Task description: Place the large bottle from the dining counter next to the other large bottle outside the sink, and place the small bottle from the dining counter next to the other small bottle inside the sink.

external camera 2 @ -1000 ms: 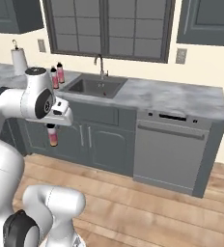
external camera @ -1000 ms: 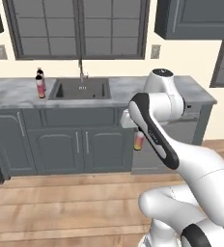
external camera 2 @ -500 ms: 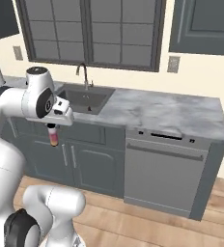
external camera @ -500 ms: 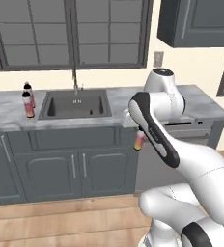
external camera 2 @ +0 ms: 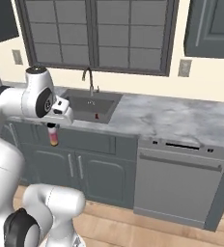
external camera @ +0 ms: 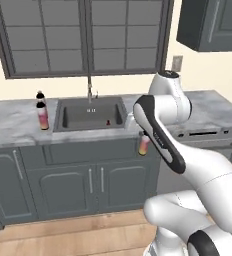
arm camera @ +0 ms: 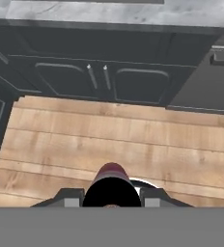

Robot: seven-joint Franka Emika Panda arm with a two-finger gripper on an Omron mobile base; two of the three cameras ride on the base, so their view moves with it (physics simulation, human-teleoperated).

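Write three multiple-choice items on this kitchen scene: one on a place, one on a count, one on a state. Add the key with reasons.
1. Where does the large bottle on the counter stand?
A. left of the sink
B. inside the sink
C. on the dishwasher

2. How many cabinet doors sit directly below the sink?
A. one
B. two
C. four

3. What is the tool doing?
A. hanging open
B. shut on a bottle
C. pressing the faucet

Key: 1 A, it stands on the marble beside the basin's left rim. 2 B, two handles meet at the middle. 3 B, the bottle hangs from the tool in front of the cabinets.
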